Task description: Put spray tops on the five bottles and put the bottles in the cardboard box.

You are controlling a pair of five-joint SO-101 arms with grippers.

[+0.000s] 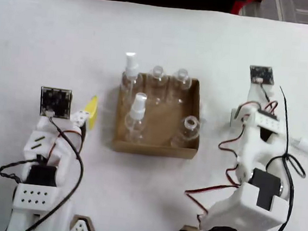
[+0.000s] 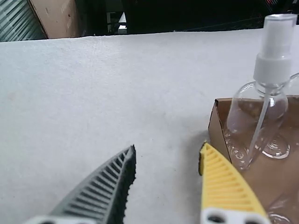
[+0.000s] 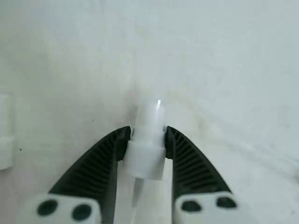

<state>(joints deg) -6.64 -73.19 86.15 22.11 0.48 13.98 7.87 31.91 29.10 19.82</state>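
Spray top [image 3: 148, 116] clamped in the jaws of my right gripper [image 3: 146, 134], toward the right edge of the table [image 1: 53, 29]. Cardboard box [image 1: 155, 147], mid-table, holds five bottles [image 1: 135, 122], two capped. My left gripper [image 2: 168, 151], jaws apart and empty, beside the box's left wall.

One cardboard box [image 1: 191, 152] holds five bottles [image 1: 190, 129]: two capped with spray tops [image 1: 139, 100], three open-necked. Two loose tops show: one spray top [image 3: 148, 112] in the right pincer [image 3: 146, 131], and another top [image 1: 304, 145] on the counter [image 1: 41, 39].
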